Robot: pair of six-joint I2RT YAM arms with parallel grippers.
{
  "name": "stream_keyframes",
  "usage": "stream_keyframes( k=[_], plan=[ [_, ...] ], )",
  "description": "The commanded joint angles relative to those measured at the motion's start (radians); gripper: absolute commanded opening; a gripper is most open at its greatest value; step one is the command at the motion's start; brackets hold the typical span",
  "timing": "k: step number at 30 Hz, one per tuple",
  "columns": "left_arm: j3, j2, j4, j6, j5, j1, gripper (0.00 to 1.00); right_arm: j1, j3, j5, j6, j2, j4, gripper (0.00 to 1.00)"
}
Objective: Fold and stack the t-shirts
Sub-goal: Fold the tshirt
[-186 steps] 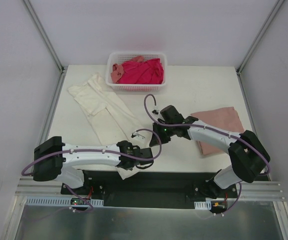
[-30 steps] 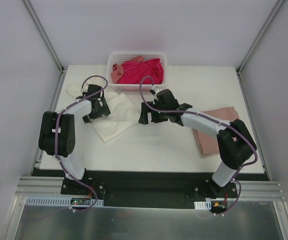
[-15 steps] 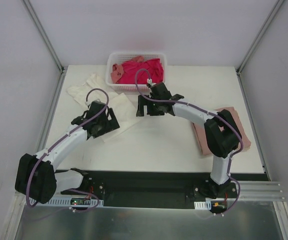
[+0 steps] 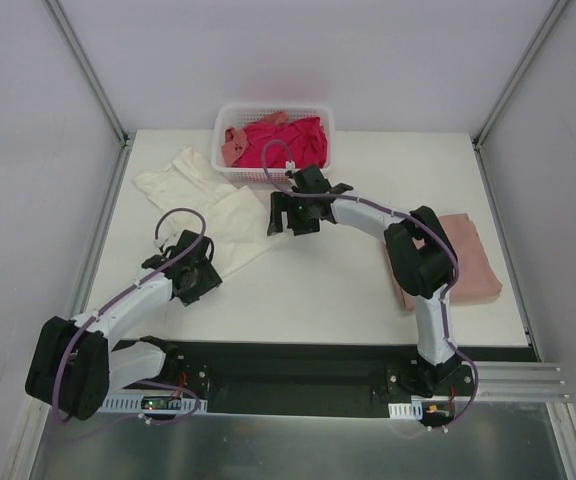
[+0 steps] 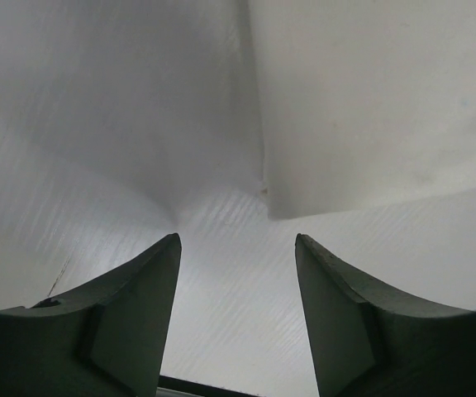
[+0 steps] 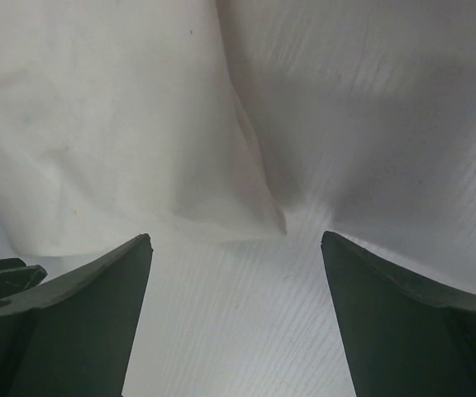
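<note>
A cream t-shirt (image 4: 208, 205) lies partly folded at the table's left. My left gripper (image 4: 204, 274) hovers at its near corner, open, with only bare table between the fingers; in the left wrist view the gripper (image 5: 236, 240) points at the cream t-shirt's edge (image 5: 362, 107). At the shirt's right edge, my right gripper (image 4: 276, 218) is wide open and holds nothing. The right wrist view puts the gripper (image 6: 236, 236) just short of the cream t-shirt's corner (image 6: 122, 124). A dusty pink t-shirt (image 4: 463, 262) lies folded at the right. A magenta-red t-shirt (image 4: 290, 140) and a salmon t-shirt (image 4: 234, 146) fill the basket.
The white lattice basket (image 4: 268, 176) stands at the back centre, just behind my right gripper. My right arm's forearm stretches over the pink shirt's left part. Metal frame posts rise at the table's back corners.
The cream shirt's lower half has been folded up. Over the last second my left gripper pulled back toward the near corner and narrowed its jaws; my right gripper shifted left to the shirt's edge.
</note>
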Motion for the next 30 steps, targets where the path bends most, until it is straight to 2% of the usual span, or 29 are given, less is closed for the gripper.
stream_keyframes(
  k=[1, 4, 8, 11, 12, 13, 14, 15, 16, 19, 21, 25, 30],
  plan=[
    [0.022, 0.036, 0.021, -0.031, -0.036, 0.029, 0.56, -0.002, 0.059, -0.022, 0.013, 0.032, -0.012, 0.87],
    [0.012, 0.061, 0.076, -0.009, 0.011, 0.06, 0.5, -0.006, 0.071, -0.021, 0.016, 0.05, -0.015, 0.81],
    [0.012, 0.102, 0.11, 0.0, 0.044, 0.08, 0.4, -0.008, 0.075, -0.028, 0.018, 0.069, -0.024, 0.54],
    [0.014, 0.127, 0.131, 0.012, 0.068, 0.08, 0.27, -0.011, 0.075, -0.038, 0.019, 0.081, -0.029, 0.4],
    [0.015, 0.135, 0.138, 0.017, 0.074, 0.08, 0.2, -0.012, 0.077, -0.041, 0.021, 0.086, -0.03, 0.37],
    [0.017, 0.144, 0.147, 0.02, 0.08, 0.08, 0.17, -0.014, 0.079, -0.047, 0.025, 0.087, -0.032, 0.34],
    [0.02, 0.165, 0.158, 0.029, 0.102, 0.08, 0.11, -0.014, 0.079, -0.062, 0.03, 0.095, -0.033, 0.25],
    [0.031, 0.179, 0.158, 0.049, 0.11, 0.08, 0.04, -0.017, 0.076, -0.07, 0.033, 0.096, -0.032, 0.23],
    [0.035, 0.191, 0.156, 0.055, 0.119, 0.08, 0.0, -0.019, 0.074, -0.073, 0.036, 0.098, -0.029, 0.13],
    [0.026, 0.21, 0.158, 0.063, 0.153, 0.078, 0.0, -0.022, 0.049, -0.073, 0.039, 0.078, -0.014, 0.01],
    [0.003, 0.185, 0.155, 0.078, 0.182, 0.075, 0.0, -0.025, -0.002, -0.07, 0.036, 0.054, 0.005, 0.0],
    [-0.032, 0.093, 0.145, 0.074, 0.243, -0.018, 0.0, -0.031, -0.154, -0.042, 0.019, -0.09, 0.028, 0.01],
    [-0.038, -0.029, 0.044, -0.032, 0.26, -0.248, 0.0, -0.04, -0.378, -0.05, 0.009, -0.265, 0.033, 0.01]
  ],
)
